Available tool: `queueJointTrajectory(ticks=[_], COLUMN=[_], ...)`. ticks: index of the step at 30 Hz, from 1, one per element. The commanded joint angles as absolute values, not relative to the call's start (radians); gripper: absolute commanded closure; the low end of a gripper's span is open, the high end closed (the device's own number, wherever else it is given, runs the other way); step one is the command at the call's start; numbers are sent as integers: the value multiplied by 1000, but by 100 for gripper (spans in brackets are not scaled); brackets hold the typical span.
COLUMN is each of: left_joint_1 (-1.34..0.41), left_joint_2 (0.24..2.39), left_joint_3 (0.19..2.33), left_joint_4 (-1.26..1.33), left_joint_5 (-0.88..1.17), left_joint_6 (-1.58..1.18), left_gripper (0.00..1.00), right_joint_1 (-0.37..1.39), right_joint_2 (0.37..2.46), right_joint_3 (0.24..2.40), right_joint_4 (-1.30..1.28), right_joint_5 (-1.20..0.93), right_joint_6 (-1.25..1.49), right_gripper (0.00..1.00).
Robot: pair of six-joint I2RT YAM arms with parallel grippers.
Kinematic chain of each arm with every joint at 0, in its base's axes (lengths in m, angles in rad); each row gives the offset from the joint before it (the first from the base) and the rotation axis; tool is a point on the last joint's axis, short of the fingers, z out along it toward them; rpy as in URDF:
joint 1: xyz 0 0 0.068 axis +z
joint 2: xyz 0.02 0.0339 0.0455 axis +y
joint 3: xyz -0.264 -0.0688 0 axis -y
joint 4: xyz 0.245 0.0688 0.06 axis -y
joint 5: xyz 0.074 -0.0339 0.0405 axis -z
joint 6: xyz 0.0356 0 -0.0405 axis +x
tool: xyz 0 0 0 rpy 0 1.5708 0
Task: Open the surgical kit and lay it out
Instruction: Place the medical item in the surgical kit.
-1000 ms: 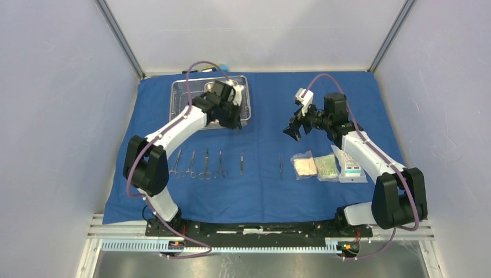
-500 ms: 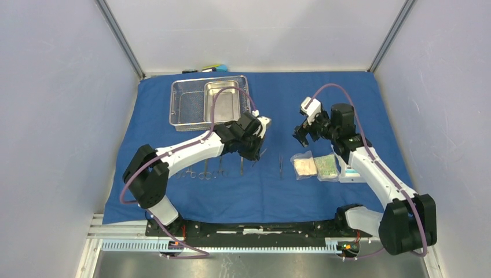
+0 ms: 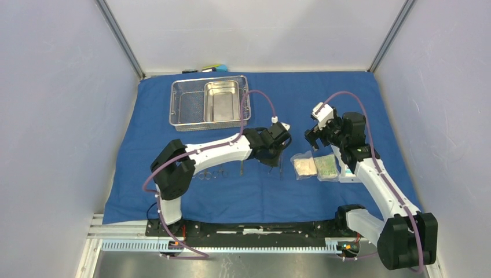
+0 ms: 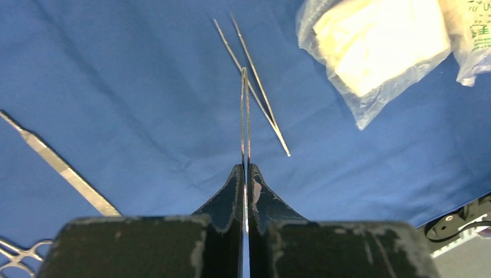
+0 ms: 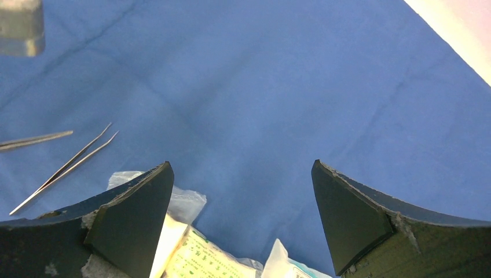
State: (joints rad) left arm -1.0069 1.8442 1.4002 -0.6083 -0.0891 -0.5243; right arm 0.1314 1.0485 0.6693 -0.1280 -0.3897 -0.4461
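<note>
Left gripper (image 4: 245, 169) is pinching slim tweezers (image 4: 244, 116), I think just left of the other tweezers (image 4: 280, 136) mid blue cloth (image 4: 127, 92), so dropping them here would lay them beside that pair.

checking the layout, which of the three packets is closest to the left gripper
The cream-filled packet, leftmost of the three, lies nearest the left gripper; the green-printed packet and the white packet lie farther right.

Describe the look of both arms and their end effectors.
The left arm and right arm have white links, black joints and looping purple cables. The left end effector and right end effector carry black, wedge-shaped fingers, scuffed at the edges.
</note>
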Motion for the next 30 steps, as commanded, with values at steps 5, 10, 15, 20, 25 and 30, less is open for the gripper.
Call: queueJointTrajectory(ticks=[5, 10, 15, 20, 25, 30], left_joint_1=[-1021, -1021, -1022, -1020, -1020, -1019], left_joint_2=[1907, 1938, 1976, 1996, 2030, 2046], left_joint_3=[1472, 1501, 1540, 1555, 1590, 1608], left_joint_4=[-697, -722, -742, -744, -764, -759], left_joint_5=[-158, -204, -211, -225, -246, -255], left_joint_6=[-721, -744, -768, -776, -775, -795], left_gripper=[98, 98, 98, 98, 98, 98], right_joint_1=[78, 51, 41, 35, 32, 29], right_joint_2=[997, 986, 983, 976, 972, 966], right_joint_3=[653, 639, 630, 621, 614, 609], right_joint_4=[-84, -69, -65, -61, -58, -57], right_joint_5=[-389, -406, -420, -425, -434, -439], right_joint_6=[-433, -422, -419, -420, -420, -420], right_gripper=[3, 3, 3, 3, 3, 3])
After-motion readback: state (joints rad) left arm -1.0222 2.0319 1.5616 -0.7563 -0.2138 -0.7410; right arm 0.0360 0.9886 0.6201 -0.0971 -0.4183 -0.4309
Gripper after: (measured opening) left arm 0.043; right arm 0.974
